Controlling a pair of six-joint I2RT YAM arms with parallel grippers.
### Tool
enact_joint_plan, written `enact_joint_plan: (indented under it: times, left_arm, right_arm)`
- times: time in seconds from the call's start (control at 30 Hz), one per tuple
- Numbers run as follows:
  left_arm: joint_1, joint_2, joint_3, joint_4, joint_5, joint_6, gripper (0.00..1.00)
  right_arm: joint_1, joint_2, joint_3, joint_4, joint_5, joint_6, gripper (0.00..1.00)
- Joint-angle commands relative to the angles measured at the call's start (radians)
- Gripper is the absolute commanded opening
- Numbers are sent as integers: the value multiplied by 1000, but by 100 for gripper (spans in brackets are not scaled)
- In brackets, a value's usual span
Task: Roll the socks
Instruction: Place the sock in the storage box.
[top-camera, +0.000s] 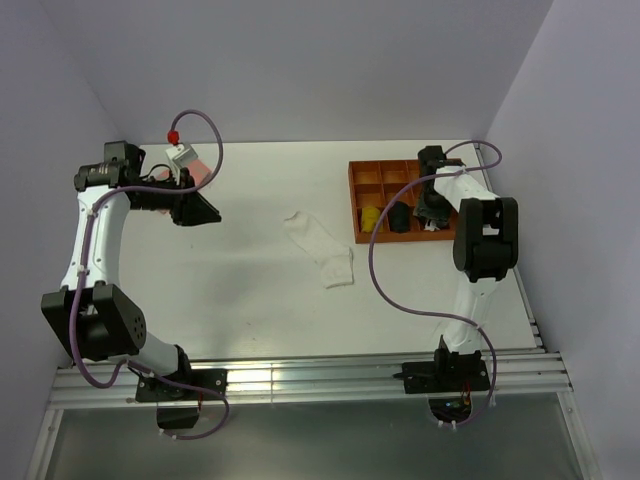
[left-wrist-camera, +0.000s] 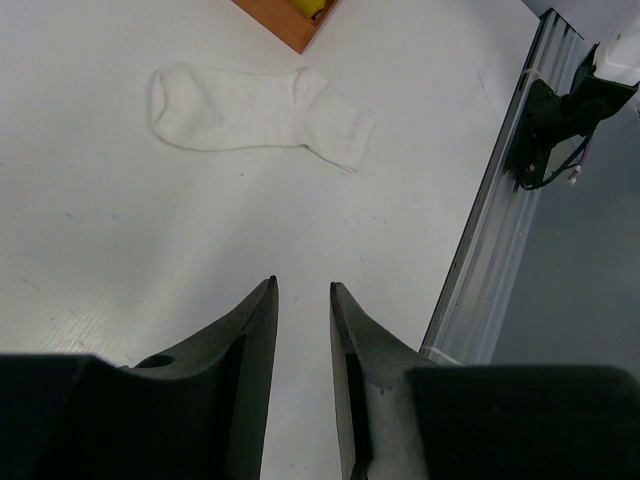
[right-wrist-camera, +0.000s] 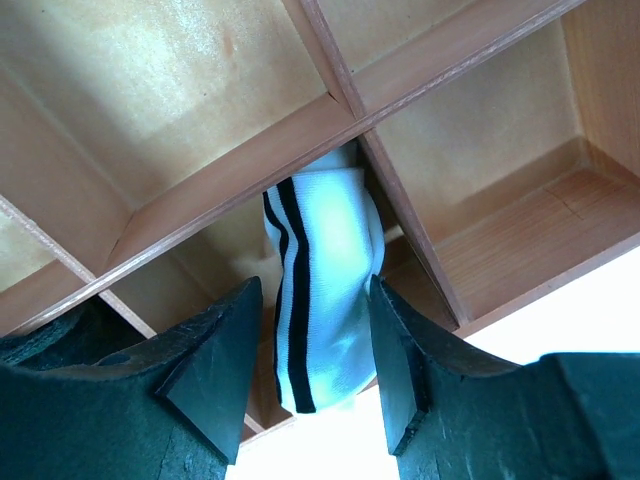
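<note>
Your striped sock bundle (right-wrist-camera: 320, 290), white with thin black stripes, stands in an edge compartment of the orange tray (right-wrist-camera: 330, 110). It sits between the fingers of the right gripper (right-wrist-camera: 312, 285), which are spread just wider than it, that arm bent down over the tray. The plain white sock (top-camera: 320, 248) lies flat mid-table, well ahead of the left gripper (left-wrist-camera: 302, 290), which hovers narrowly parted and empty at the far left.

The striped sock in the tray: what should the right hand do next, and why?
Probably lift the right hand straight up, out of the wooden tray. The rolled striped sock already sits in a compartment, and the hand's fingers are spread on either side of it. A plain white sock lies flat on the table, not yet rolled.
</note>
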Motion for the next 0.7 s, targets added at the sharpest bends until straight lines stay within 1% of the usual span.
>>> enact_joint_plan:
  times: [0.0,0.33,0.47,0.57,0.6,0.67]
  left_arm:
    - [-17,-42,-6,42,-4,-29,33]
    - [-49,-52,-55,108,-49,-73,33]
    - [-70,-54,-74,129,-78,-78,33]
    - [-102,-74,-111,181,-124,-104,33]
    - [-115,-81,-144,212,-165,-139,34]
    - [-155,-112,-186,297,-210,-160,34]
  right_arm:
    - [6,-62,24,-14,0,21,55]
    - [-3,-101,36,-34,19,34,56]
    - [-3,-147,33,-34,22,37,56]
    - [-3,-195,36,-34,16,39,56]
    - [-3,-207,39,-37,14,39,56]
    - [-3,-244,48,-40,6,41,56]
